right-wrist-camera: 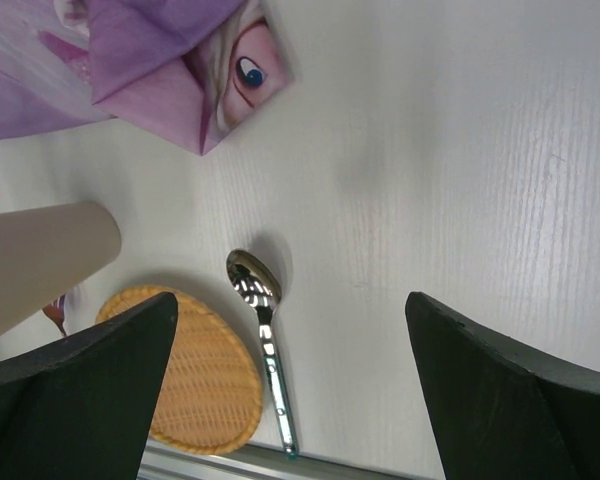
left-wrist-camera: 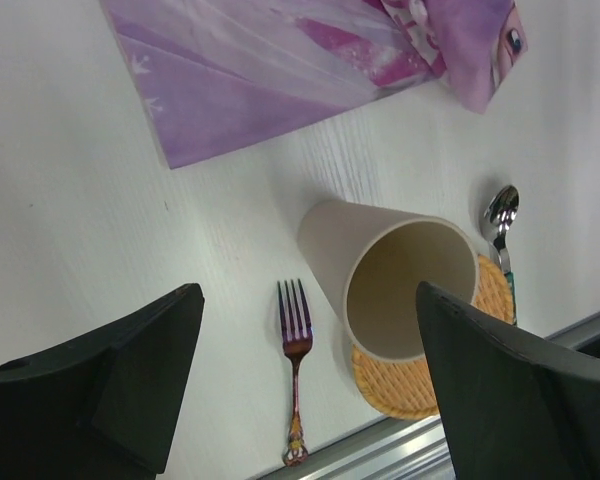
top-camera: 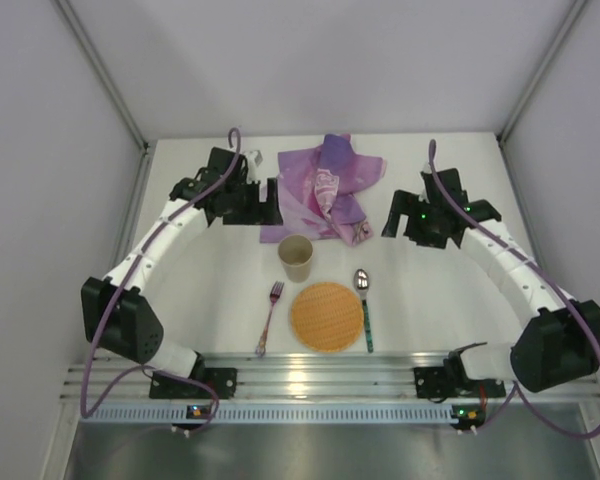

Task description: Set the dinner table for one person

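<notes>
A: Top view first. Where's the table [top-camera: 210, 290]?

B: It fills the floor of the white booth, with a ribbed rail [top-camera: 320, 385] along its near edge. A round woven mat [top-camera: 327, 316] lies near that rail, about midway between the two arm bases. A fork [top-camera: 271, 315] lies just left of it, tines pointing away from the rail. A spoon [top-camera: 363, 305] lies just right of it, bowl at the far end.

A: And the cup [top-camera: 296, 258]?

B: Upright, just behind the mat. Behind that a crumpled purple cloth [top-camera: 325, 185] lies at the far side.

A: The arms?

B: The left gripper [top-camera: 269, 203] is at the cloth's left edge and the right gripper [top-camera: 393, 215] is off the cloth's right corner. From here I can't tell whether either touches the cloth.

A: Left wrist view?

B: The left gripper [left-wrist-camera: 305, 300] has its fingers [left-wrist-camera: 130, 380] spread wide with nothing between them. It hangs above the table, and the cup, fork, spoon and mat show between and past the fingers. The cloth crosses the top of the view.

A: Right wrist view?

B: The right gripper [right-wrist-camera: 290, 300] is also spread wide and holds nothing. Between its fingers [right-wrist-camera: 500, 400] lie the spoon and the mat. The cup's side shows at the left, and a cloth corner printed with a cartoon face is at the top left. The rest is bare table.
</notes>
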`<state>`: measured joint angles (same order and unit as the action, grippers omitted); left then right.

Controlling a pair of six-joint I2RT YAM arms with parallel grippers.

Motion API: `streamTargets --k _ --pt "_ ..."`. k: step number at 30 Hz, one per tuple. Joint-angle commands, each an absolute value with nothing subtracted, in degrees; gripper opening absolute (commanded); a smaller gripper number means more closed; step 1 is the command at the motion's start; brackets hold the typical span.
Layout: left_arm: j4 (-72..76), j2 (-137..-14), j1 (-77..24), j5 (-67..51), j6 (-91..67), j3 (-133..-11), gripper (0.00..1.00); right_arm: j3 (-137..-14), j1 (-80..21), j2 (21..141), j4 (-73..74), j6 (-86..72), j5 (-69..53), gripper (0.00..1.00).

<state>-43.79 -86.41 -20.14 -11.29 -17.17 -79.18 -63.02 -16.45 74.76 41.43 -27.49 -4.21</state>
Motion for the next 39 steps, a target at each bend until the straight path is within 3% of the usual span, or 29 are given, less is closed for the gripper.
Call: streamTargets --k 1,11,13,16,18,19,21,22,26,29,39 --pt "-46.67 -85.08 -21.79 -13.10 -15.12 -75.68 0.93 -63.63 -16.70 76.11 41.13 -27.86 -3.43 0.98" --pt "-43.43 -89.03 -23.73 -8.26 -14.68 -71.02 0.86 -64.33 -18.79 74.89 40.69 -25.07 -5.80 0.95" --pt "-42.11 -90.69 -23.73 -8.35 -14.85 -71.10 0.74 -64.69 -22.82 74.62 41.22 -22.69 -5.10 0.95" --pt "-40.35 -93.15 -23.73 -9.31 -15.20 -71.54 0.45 -63.55 -27.49 75.14 42.28 -23.46 -6.23 0.95" --pt "-39.20 -94.56 -23.73 -10.80 -15.29 -72.07 0.34 -60.92 -30.13 75.50 40.35 -24.60 -6.94 0.93" --pt "-39.03 -95.88 -23.73 -10.98 -15.38 -72.24 0.20 -60.21 -32.93 75.85 39.65 -25.74 -6.68 0.93" --pt "-39.02 -97.20 -23.73 -11.95 -14.94 -73.47 0.11 -59.68 -35.23 77.78 38.94 -26.63 -6.07 0.91" --pt "-39.20 -97.73 -23.73 -11.95 -14.77 -73.91 0.00 -60.03 -36.90 78.48 39.02 -26.89 -5.11 0.89" --pt "-42.62 -98.35 -23.64 -6.61 -12.58 -78.12 0.00 -62.83 -38.76 82.17 40.69 -26.02 -3.08 0.87" --pt "-47.10 -97.91 -21.81 5.77 -13.09 -80.15 0.00 -63.98 -39.29 82.88 40.69 -25.40 -2.64 0.87" --pt "-52.29 -96.94 -7.31 21.88 -16.61 -80.25 0.00 -69.52 -44.11 85.95 42.89 -20.40 -1.58 0.87"
